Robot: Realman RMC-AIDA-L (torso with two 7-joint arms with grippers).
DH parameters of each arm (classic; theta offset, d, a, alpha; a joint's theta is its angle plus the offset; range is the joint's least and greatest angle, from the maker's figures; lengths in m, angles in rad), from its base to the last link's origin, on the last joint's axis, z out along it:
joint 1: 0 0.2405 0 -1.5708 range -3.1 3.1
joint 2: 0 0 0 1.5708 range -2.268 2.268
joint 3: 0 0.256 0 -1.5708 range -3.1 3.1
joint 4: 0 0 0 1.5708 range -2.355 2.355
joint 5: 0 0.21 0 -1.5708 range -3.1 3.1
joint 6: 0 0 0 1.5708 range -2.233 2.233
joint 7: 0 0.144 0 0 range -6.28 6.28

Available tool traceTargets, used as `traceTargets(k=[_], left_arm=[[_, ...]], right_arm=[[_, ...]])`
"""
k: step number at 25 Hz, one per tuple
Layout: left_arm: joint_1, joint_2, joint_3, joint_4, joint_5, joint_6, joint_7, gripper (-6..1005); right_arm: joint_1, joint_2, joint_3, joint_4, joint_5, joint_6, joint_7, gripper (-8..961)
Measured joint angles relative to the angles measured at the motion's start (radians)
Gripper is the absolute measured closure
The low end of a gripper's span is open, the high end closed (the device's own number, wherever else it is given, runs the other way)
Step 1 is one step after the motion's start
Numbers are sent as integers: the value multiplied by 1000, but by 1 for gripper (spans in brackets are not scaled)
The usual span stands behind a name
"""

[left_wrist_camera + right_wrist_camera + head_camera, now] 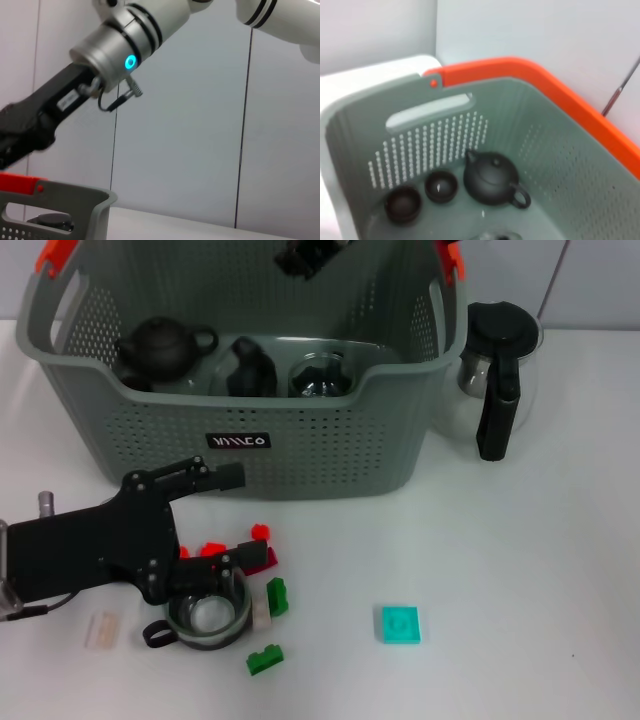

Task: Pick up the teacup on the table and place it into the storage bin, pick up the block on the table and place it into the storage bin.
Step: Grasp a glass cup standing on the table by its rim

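A clear glass teacup [208, 616] with a dark band stands on the white table in front of the storage bin [320, 445]. My left gripper [236, 518] hovers well above it and is open. One finger reaches toward the bin's front wall, and the other finger [232, 562] is high above the cup's far rim. Small blocks lie around the cup: red ones [260, 532], green ones [265, 658] and a teal square block [398, 624] to the right. My right gripper [308, 254] hangs above the bin's back. The right wrist view looks down into the bin [445, 145].
Inside the bin sit a black teapot [160, 345], small dark cups [440, 186] and a glass cup [320, 375]. A glass pot with a black handle [497, 375] stands right of the bin. A pale clear block [103, 630] lies at the front left.
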Motion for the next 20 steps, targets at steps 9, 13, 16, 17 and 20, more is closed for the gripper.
traceTargets(k=[9,13,16,17,20], left_arm=[[0,0,-6,0,-11,4,-4,168],[0,0,-7,0,-23,11,-5,168],[0,1,-7,1,-28,12,-2,168],[0,2,-8,1,-28,12,-1,168],[0,2,-8,2,-35,13,0,168]], right_arm=[[-167,-2,19,-285,188,-133,-79,746],[-274,-2,20,-408,283,-180,-132,729],[-377,-1,20,-470,398,-195,-220,717],[-417,-1,20,-482,442,-195,-255,682],[-529,-2,30,-497,567,-195,-370,578]])
